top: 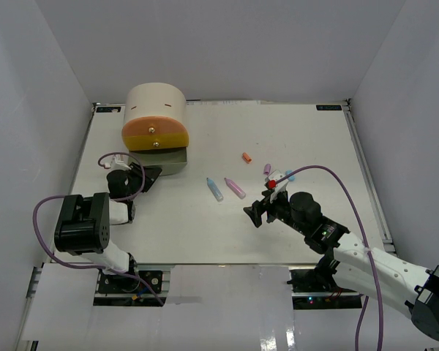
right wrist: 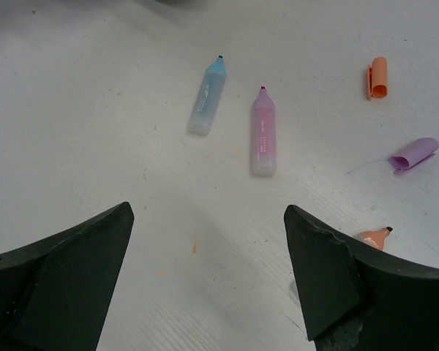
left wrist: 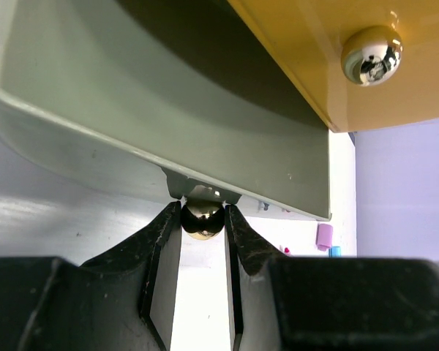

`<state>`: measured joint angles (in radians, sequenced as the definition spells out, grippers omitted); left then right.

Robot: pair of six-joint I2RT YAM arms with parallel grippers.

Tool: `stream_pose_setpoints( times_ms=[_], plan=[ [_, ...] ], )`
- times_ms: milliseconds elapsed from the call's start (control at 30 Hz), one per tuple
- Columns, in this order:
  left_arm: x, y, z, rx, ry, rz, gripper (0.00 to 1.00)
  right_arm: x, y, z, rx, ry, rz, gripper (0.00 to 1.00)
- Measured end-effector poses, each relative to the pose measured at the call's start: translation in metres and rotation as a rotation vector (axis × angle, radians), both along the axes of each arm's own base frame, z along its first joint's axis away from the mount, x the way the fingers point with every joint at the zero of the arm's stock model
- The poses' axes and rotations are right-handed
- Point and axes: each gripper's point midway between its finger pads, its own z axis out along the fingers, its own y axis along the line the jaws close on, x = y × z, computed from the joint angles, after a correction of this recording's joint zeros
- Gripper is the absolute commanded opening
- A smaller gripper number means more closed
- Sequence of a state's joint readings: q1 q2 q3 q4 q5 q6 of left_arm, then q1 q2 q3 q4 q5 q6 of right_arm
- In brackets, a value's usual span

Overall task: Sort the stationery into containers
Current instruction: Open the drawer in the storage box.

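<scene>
Fingers of the left gripper point(left wrist: 202, 215) pinch the round knob point(left wrist: 203, 222) of the grey-green drawer point(left wrist: 168, 117), which juts out from its cabinet. The right gripper point(right wrist: 207, 227) gapes wide; just ahead, the blue highlighter point(right wrist: 207, 97) and the pink highlighter point(right wrist: 263, 133) lie almost parallel on the table point(right wrist: 73, 110), tips pointing away from it.

We see two arms built alike. The left arm point(top: 80, 223), by the near-left corner of the table point(top: 300, 139), and the right arm point(top: 373, 267), by its near-right corner, each join white rounded links to boxy black joint housings, with a thin purple cable point(top: 317, 167) looping loosely alongside. The left gripper point(left wrist: 203, 219) has matt black, grainy fingers point(left wrist: 161, 248) with smooth grey inner faces, while the right gripper point(right wrist: 208, 248) shows us two blunt black wedges, one chipped along its edge.
</scene>
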<state>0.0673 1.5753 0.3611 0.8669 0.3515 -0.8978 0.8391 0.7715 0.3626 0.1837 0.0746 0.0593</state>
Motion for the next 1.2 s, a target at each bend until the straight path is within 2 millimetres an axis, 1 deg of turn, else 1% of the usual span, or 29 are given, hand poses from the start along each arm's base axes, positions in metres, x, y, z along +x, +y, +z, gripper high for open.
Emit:
stream_pose_setpoints(
  times_ms=[233,367,500,667,733,767,867,933,967,1033,1067,1100,1133,1200],
  plan=[
    [-0.011,-0.001,0.0,0.003,0.011,0.0,0.24,0.0,0.0,0.0,0.0,0.001,0.001,0.9],
    [-0.015,-0.001,-0.001,0.004,0.017,0.001,0.3,-0.001,0.001,-0.001,0.001,0.002,0.005,0.9],
    [-0.016,-0.001,-0.001,0.005,0.024,0.001,0.43,-0.001,0.001,-0.001,0.002,0.004,0.007,0.9],
    [-0.021,0.001,-0.009,0.007,0.071,0.01,0.56,-0.002,0.001,-0.001,0.007,0.008,0.009,0.9],
    [-0.024,0.001,-0.011,0.007,0.092,0.014,0.6,-0.002,0.001,-0.001,0.008,0.01,0.009,0.9],
    [-0.026,0.001,-0.011,0.007,0.102,0.017,0.65,-0.002,0.002,0.0,0.009,0.011,0.008,0.9],
    [-0.034,0.002,-0.011,0.009,0.138,0.021,0.73,-0.002,0.001,0.0,0.01,0.012,0.007,0.9],
    [-0.038,0.002,-0.007,0.014,0.15,0.022,0.77,-0.002,0.001,0.0,0.012,0.013,0.007,0.9],
    [-0.04,0.002,-0.004,0.017,0.156,0.022,0.82,-0.002,0.001,-0.001,0.011,0.015,0.007,0.9],
    [-0.045,0.004,0.004,0.029,0.166,0.025,0.87,-0.002,0.001,-0.002,0.008,0.018,0.006,0.9],
    [-0.047,0.004,0.011,0.042,0.163,0.024,0.89,-0.002,0.001,-0.003,0.003,0.022,0.004,0.9],
    [-0.047,0.006,0.018,0.057,0.156,0.025,0.94,-0.002,0.0,-0.004,-0.002,0.027,-0.001,0.91],
    [-0.047,0.007,0.027,0.075,0.146,0.025,0.97,-0.001,0.0,-0.005,-0.01,0.036,-0.006,0.91],
    [-0.048,0.011,0.042,0.113,0.136,0.027,0.98,0.001,-0.003,-0.007,-0.021,0.058,-0.033,0.92]
  ],
)
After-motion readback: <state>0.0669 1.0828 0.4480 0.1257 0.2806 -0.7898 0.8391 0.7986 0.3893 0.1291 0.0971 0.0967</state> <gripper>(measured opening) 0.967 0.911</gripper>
